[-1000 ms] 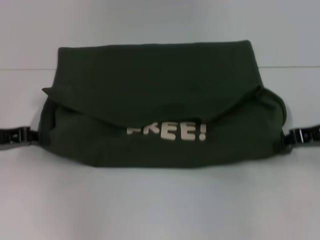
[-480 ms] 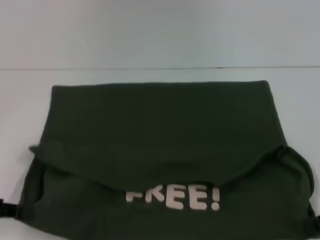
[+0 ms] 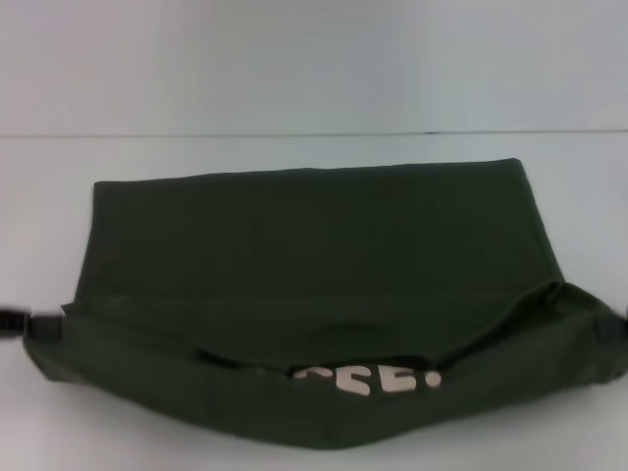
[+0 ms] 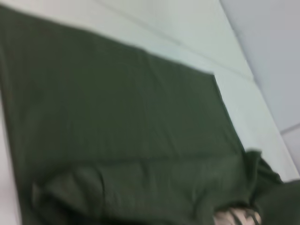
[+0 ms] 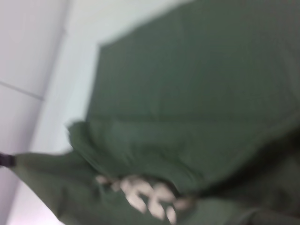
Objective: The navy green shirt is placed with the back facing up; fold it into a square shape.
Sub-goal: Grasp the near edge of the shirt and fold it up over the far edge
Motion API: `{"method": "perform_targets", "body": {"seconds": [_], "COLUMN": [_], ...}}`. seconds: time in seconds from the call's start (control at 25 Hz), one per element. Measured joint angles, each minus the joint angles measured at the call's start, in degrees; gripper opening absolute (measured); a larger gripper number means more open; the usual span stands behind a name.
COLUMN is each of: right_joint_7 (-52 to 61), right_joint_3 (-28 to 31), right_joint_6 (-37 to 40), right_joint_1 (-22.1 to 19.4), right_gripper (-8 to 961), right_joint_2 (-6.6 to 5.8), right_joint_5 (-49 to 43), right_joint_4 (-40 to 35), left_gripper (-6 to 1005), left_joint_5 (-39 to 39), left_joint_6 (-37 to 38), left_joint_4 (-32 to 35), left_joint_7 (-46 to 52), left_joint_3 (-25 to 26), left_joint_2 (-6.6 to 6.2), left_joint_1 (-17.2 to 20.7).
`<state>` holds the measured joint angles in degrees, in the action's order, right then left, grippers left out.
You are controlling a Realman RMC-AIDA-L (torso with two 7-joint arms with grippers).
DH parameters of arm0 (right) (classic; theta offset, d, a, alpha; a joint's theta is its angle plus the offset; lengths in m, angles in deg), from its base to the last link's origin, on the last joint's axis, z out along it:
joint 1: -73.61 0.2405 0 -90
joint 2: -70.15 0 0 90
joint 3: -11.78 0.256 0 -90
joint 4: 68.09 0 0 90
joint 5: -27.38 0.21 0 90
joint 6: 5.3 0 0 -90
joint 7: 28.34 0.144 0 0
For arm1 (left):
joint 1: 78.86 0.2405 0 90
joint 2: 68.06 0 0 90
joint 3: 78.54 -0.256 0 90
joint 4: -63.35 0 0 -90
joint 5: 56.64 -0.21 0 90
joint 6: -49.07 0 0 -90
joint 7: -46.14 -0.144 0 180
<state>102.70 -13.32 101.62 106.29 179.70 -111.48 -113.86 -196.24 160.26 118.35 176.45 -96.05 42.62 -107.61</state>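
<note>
The navy green shirt point(image 3: 314, 245) lies across the white table, a dark olive cloth much wider than the grippers. Its near part is held up as a sagging band between both grippers. White printed letters point(image 3: 378, 381) peek out under a drooping fold. My left gripper point(image 3: 25, 324) grips the band's left end, and my right gripper point(image 3: 616, 329) shows only as a dark bit at its right end. The left wrist view shows the flat shirt point(image 4: 117, 117). The right wrist view shows the shirt point(image 5: 197, 84) and the letters point(image 5: 140, 194).
The pale table point(image 3: 294, 78) stretches beyond the shirt, with a thin seam line point(image 3: 196, 135) running across it. Bare table surface also shows in front of the shirt and at both sides.
Both grippers have carried the shirt's near part up and away from me. The fold now covers more of the white lettering than half a second ago.
</note>
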Motion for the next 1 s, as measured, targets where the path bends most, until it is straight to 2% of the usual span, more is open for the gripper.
{"method": "perform_targets", "body": {"seconds": [0.16,0.32,0.4,0.56,0.68,0.84,1.0], "right_joint_7": [0.8,2.3,2.2,-0.6,-2.9,-3.4,-3.4], "right_joint_3": [0.6,1.2,0.7,-1.2,-3.6,-7.5,-9.7], "right_joint_6": [-4.1,-14.3,-22.3,-38.7,-49.1,-58.8,-64.3], "right_joint_1": [2.5,3.9,4.3,6.1,8.2,10.4,11.9], "right_gripper": [29,29,29,29,29,29,29], "right_joint_2": [-1.14,-1.58,-0.78,1.81,2.89,4.15,5.7], "right_joint_5": [6.4,11.7,13.9,15.1,15.1,15.1,15.1], "right_joint_4": [1.5,2.6,2.8,5.4,10.4,14.0,14.1], "left_gripper": [15,15,15,14,14,14,16], "left_joint_5": [0.0,-0.1,-0.3,-0.5,-0.2,-0.4,-0.2], "left_joint_6": [-5.4,-14.3,-19.2,-31.1,-39.4,-45.5,-48.3], "left_joint_4": [-2.0,-5.8,-7.5,-11.9,-15.1,-16.2,-16.2], "left_joint_7": [3.0,6.3,7.2,9.2,9.7,10.3,10.7], "left_joint_3": [-0.2,-0.6,-0.7,-2.9,-5.6,-8.5,-9.6], "left_joint_2": [-0.95,-1.83,-1.88,-1.41,-0.51,0.74,1.47], "left_joint_1": [-3.1,-7.5,-9.3,-11.8,-13.0,-14.0,-14.5]}}
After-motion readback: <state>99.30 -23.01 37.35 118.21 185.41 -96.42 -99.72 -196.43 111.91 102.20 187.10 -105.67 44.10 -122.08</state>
